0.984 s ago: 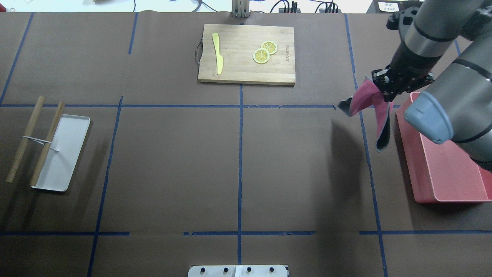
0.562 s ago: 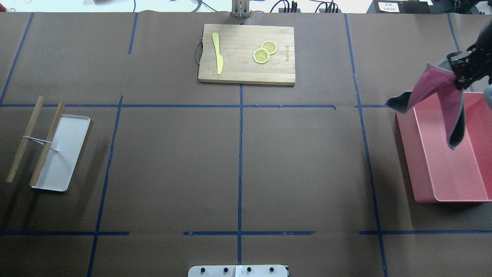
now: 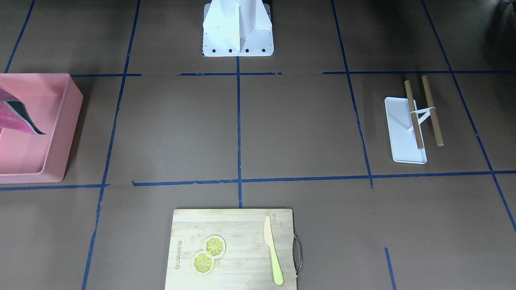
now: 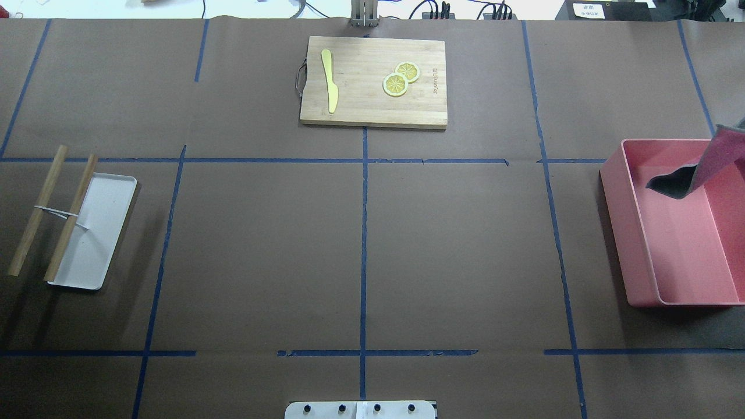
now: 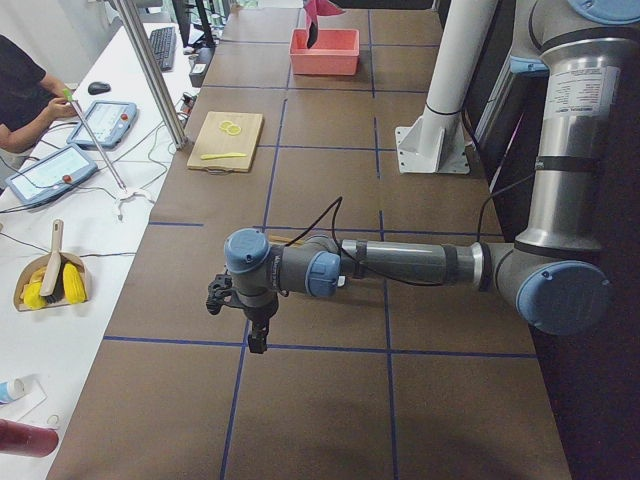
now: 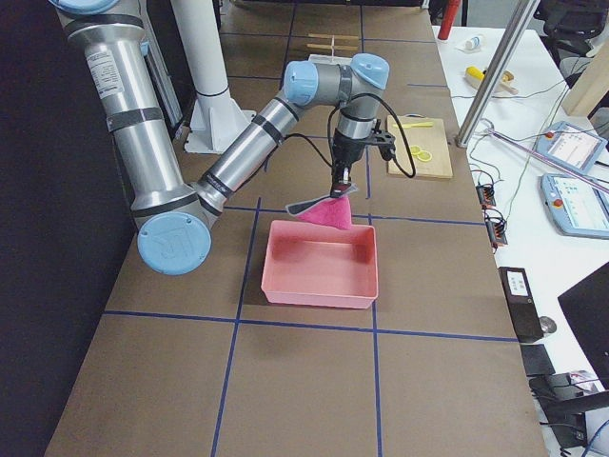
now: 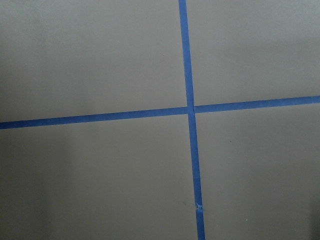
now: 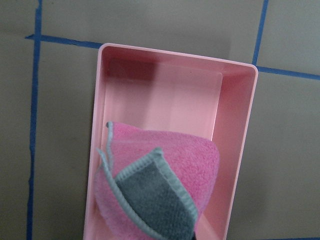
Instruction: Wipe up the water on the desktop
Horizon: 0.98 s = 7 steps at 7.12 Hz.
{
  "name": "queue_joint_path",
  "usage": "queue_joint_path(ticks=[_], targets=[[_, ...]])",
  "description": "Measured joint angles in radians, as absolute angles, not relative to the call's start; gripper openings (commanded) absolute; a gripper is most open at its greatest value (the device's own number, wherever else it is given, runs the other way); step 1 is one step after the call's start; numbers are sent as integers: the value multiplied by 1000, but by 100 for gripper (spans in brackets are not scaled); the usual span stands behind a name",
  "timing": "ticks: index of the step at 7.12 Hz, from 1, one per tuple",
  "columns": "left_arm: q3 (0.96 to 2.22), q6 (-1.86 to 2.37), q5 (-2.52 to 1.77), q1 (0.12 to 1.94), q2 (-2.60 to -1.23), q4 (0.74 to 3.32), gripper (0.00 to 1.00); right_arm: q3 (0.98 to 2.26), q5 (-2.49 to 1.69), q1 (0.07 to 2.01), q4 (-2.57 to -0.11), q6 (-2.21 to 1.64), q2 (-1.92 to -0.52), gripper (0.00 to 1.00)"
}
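Note:
The desktop (image 4: 262,244) is dark brown with blue tape lines; I see no water on it. A pink and grey cloth (image 4: 719,157) hangs over the far end of a pink bin (image 4: 617,221). It also shows in the right wrist view (image 8: 165,170) above the bin (image 8: 235,125). My right gripper (image 6: 338,188) shows only in the exterior right view, at the top of the cloth (image 6: 328,211); it is shut. My left gripper (image 5: 257,345) points down over bare desktop near a tape crossing; I cannot tell its state.
A bamboo cutting board (image 4: 361,87) with a yellow knife (image 4: 329,78) and lemon slices (image 4: 396,84) lies at the far middle. A white tray (image 4: 105,233) with two wooden rods (image 4: 70,215) lies at the left. The robot base (image 3: 238,28) stands at the near edge.
The right arm has carried the cloth to the right, to the edge of the overhead view. The cloth now hangs over the pink bin, not over the desktop.

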State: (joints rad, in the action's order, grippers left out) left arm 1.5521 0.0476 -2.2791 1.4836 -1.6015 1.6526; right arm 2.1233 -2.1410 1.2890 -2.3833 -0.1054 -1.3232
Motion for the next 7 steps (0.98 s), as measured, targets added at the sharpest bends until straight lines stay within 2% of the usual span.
queue_joint_path(ticks=[1, 2, 7], targets=[[1551, 48, -2279, 1483, -1600, 1654, 100, 2107, -2139, 1293, -2348, -87, -1356, 50], [1551, 48, -2279, 1483, -1599, 1656, 100, 2095, -2139, 1294, -2325, -81, -1376, 99], [1549, 47, -2277, 1482, -1597, 1658, 100, 2006, -2232, 1362, -2181, -84, -1404, 100]])
